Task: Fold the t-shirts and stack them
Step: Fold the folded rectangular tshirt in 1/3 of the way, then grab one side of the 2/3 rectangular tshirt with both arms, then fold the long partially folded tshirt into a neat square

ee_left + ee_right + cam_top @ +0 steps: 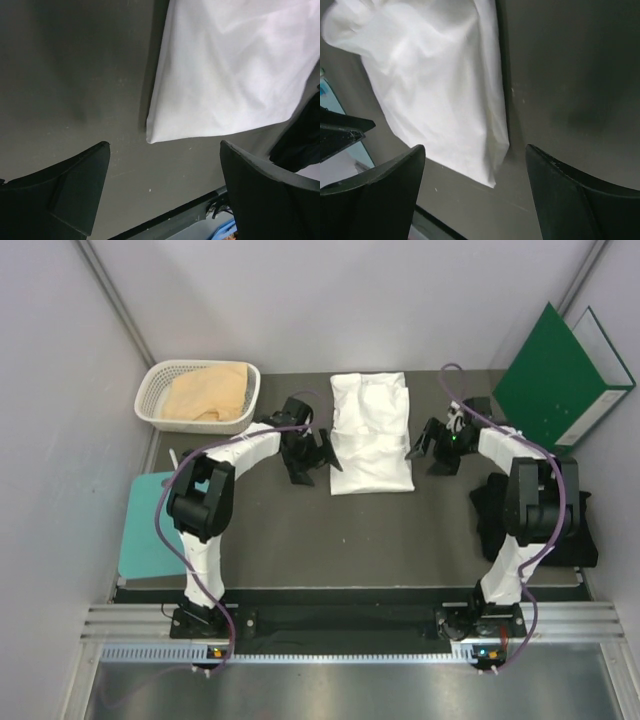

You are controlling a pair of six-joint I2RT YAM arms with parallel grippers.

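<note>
Shirts: I count three, well apart from one another: white shirt (372, 435), black shirt (487, 520), tan shirt (208, 395).
Tabletop (350, 540): dark and matte, carrying everything I'm working with.
Binder (555, 380): green, leaning at the far right corner.
Board (145, 530): teal and flat, at the left edge beside my left arm's base.
White shirt: folded into a neat rectangle, lying flat in the middle of the tabletop toward the far side, between my two claws. I see no print on the face that is up.
Black shirt: a rumpled heap at the right edge, partly hidden behind my right arm.
Basket (152, 390): white, at the far left corner.
Tan shirt: bunched inside the basket.
Left claw (315, 462): spread wide, gripping nothing, just beside the white shirt's left edge. On its wrist camera the claw (164, 145) hangs over bare tabletop, with the shirt's (235, 70) corner just ahead of the gap.
Right claw (428, 455): spread wide and gripping nothing, just beside the shirt's right edge. On its wrist camera the claw (475, 147) frames the shirt's (440, 85) corner, and neither finger touches the cloth.
</note>
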